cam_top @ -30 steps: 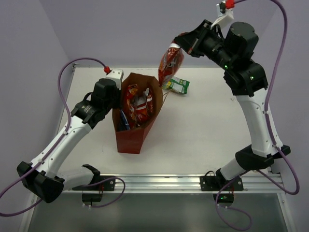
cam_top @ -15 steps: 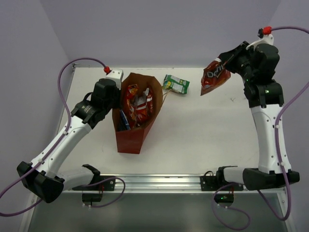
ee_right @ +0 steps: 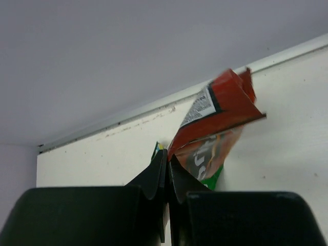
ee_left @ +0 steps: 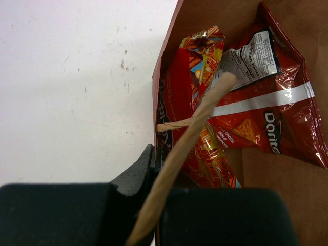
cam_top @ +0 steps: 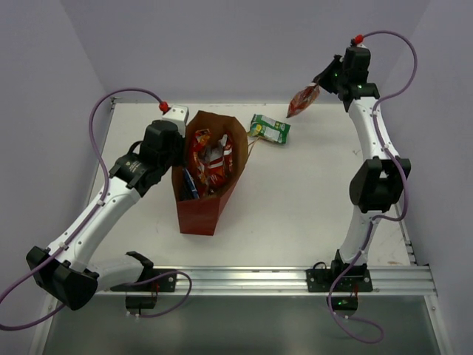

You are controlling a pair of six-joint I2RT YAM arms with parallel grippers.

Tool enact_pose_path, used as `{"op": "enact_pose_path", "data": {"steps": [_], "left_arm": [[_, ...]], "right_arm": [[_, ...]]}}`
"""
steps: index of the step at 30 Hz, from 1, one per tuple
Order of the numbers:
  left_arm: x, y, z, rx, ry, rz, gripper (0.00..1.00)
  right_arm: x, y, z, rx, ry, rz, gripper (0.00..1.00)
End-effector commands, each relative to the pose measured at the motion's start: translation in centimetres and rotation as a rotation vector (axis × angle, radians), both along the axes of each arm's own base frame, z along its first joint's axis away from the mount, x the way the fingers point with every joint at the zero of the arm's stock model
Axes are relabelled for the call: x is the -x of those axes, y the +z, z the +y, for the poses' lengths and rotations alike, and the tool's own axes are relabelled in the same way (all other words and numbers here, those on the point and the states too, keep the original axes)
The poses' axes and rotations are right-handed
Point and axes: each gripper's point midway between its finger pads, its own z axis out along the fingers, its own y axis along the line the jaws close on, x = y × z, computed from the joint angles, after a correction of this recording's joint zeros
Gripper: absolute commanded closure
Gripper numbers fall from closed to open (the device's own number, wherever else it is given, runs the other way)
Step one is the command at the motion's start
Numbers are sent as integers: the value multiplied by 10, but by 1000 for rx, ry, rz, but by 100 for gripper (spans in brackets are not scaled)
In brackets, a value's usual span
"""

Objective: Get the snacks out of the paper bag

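Now my right gripper (ee_right: 166,160) pinches a crinkly red foil chip bag (ee_right: 221,110) above the white table's (cam_top: 310,192) far edge, my left gripper (ee_left: 154,166) clamps the reddish-brown paper bag (cam_top: 203,211) by its rim, a red "Doritos" packet (ee_left: 266,120) inside.

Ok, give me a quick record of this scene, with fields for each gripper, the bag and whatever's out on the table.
left gripper: shut on the paper bag at its left rim
right gripper: shut on red chip bag, held up over the far right of the table
bag contents: red packets and a blue packet
on table: green-white packet, right of the bag
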Motion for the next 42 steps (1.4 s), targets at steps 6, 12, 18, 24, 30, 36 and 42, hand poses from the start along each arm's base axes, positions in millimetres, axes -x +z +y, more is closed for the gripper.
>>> {"op": "enact_pose_path", "data": {"steps": [6,12,18,24,30,36,42], "left_arm": [[-13,43,-8,77,9,-130,100],[-14,45,-10,70,-9,-137,100],[-15,49,-12,63,-30,-153,100],[-16,49,-13,60,-40,-158,100],[-17,53,-15,63,-50,-168,100],[-19,59,-15,55,-56,-185,100],[-20,60,-18,57,-68,-183,100]], "right_arm": [[-10,-16,-42,-138,-109,-63,99],[42,-172,-52,-263,-184,354,96],[97,-220,-61,-255,-240,518,87],[139,-197,-84,-112,-333,577,34],[149,-106,-77,-9,-256,380,14],[174,11,13,155,59,87,13],[232,93,134,149,516,-210,15]]}}
